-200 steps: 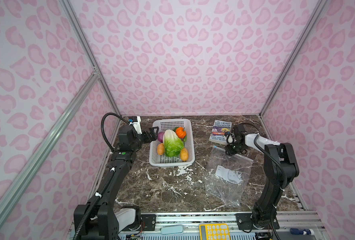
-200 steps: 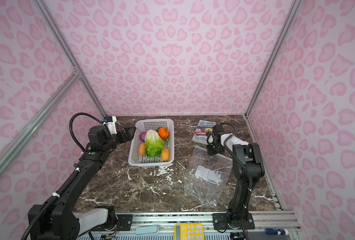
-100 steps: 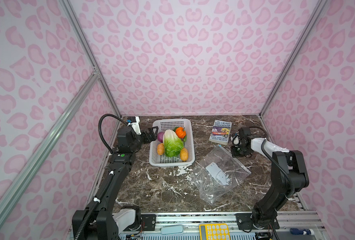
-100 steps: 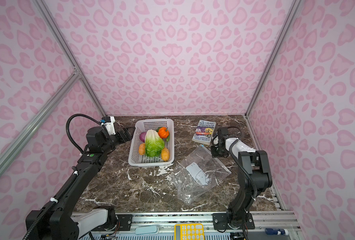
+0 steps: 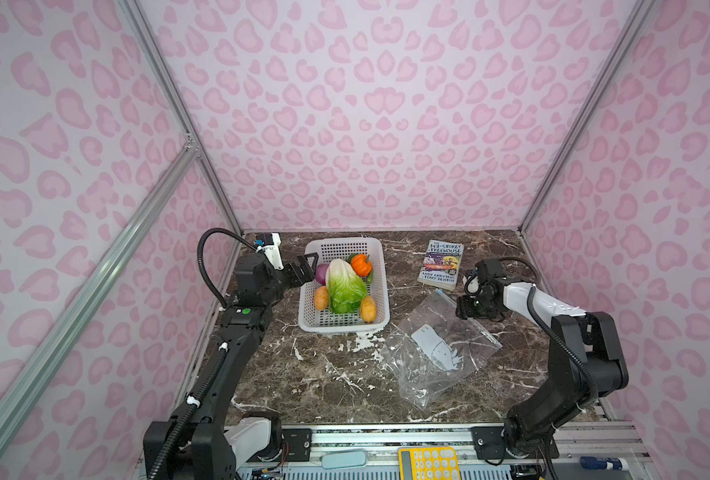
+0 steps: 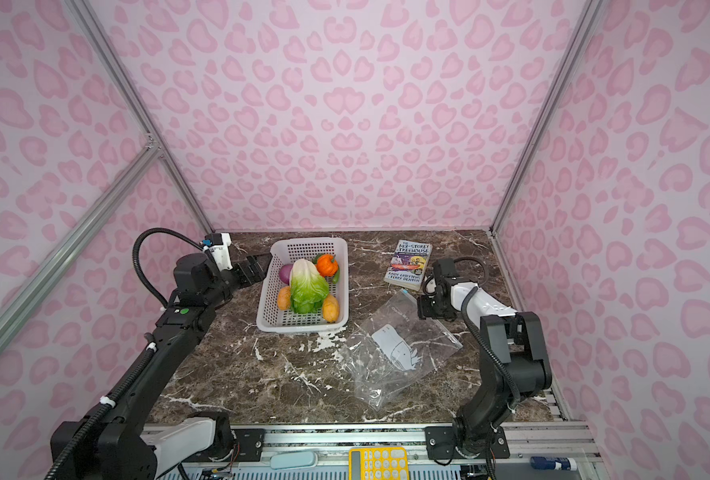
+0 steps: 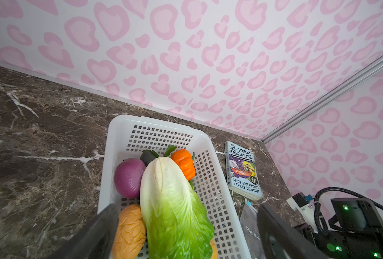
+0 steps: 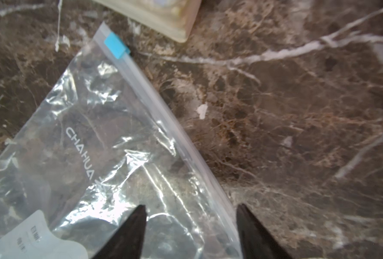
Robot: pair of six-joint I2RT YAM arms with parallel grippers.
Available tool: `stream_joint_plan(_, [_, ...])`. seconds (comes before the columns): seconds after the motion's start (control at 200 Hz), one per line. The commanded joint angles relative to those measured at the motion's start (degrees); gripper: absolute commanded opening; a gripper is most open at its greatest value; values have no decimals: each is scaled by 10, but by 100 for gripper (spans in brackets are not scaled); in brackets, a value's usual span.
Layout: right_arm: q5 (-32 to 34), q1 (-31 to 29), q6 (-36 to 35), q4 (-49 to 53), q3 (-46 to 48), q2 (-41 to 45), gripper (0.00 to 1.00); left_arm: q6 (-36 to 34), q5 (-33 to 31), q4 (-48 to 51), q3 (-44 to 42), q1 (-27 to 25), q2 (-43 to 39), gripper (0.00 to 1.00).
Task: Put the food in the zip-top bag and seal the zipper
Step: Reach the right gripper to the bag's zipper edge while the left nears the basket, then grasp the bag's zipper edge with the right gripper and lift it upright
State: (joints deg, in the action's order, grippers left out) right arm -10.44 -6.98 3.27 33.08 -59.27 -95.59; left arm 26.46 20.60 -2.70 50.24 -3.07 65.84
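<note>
1. Here, your left jaws stand wide apart and hold nothing. They hang over the far-left corner of the white basket (image 5: 343, 327), and in the left wrist view their two fingers (image 7: 100, 233) frame the produce below.
2. The food lies wholly inside the basket. A green-and-white cabbage (image 5: 345, 286) runs along the middle, with a purple onion (image 5: 322, 273) and an orange pumpkin (image 5: 360, 264) at the far end.
3. One potato (image 5: 321, 298) lies against the cabbage's left side and a second potato (image 5: 368, 308) against its right. A small green piece (image 5: 370, 277) shows just beside the pumpkin.
4. Your right jaws are parted and grip nothing. In the right wrist view the two dark fingertips (image 8: 136, 226) straddle the bag's mouth edge, one over the plastic and the other over bare counter (image 5: 324, 382).
5. The zip-top bag (image 5: 436, 349) lies flat and crinkled on the counter, to the right of the basket and apart from it, printed side up.
6. The zipper (image 8: 163, 112) runs along the bag edge nearest your right arm (image 5: 553, 307). Its blue slider (image 8: 116, 48) sits at the end closest to the book (image 5: 440, 264). Whether the strip is pressed shut cannot be told.
7. The book lies flat near the back wall, just beyond the bag's far corner.
</note>
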Motion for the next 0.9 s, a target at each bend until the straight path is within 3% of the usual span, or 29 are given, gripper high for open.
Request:
stream_joint_plan(0.0, [62, -19, -23, 23, 1, -13, 98, 0, 7, -2, -1, 0, 1, 98])
stream_joint_plan(0.325, [83, -49, -22, 48, -12, -83, 97, 3, 17, -3, 1, -3, -1, 98])
stream_joint_plan(0.39, [73, -51, -18, 45, -10, -91, 81, 3, 18, -3, 2, -3, -2, 98])
stream_joint_plan(0.525, [71, -51, -7, 34, -1, -99, 14, 3, 17, -2, 2, -4, -3, 98])
stream_joint_plan(0.565, [71, -50, -4, 32, 2, -98, 0, 3, 16, -1, 2, -4, -3, 98])
stream_joint_plan(0.76, [56, -45, 14, 41, -1, -59, 0, 5, 16, -1, 2, -4, -1, 98])
stream_joint_plan(0.895, [18, -20, 45, 49, -10, 18, 0, 6, 28, -3, 4, -7, -1, 98])
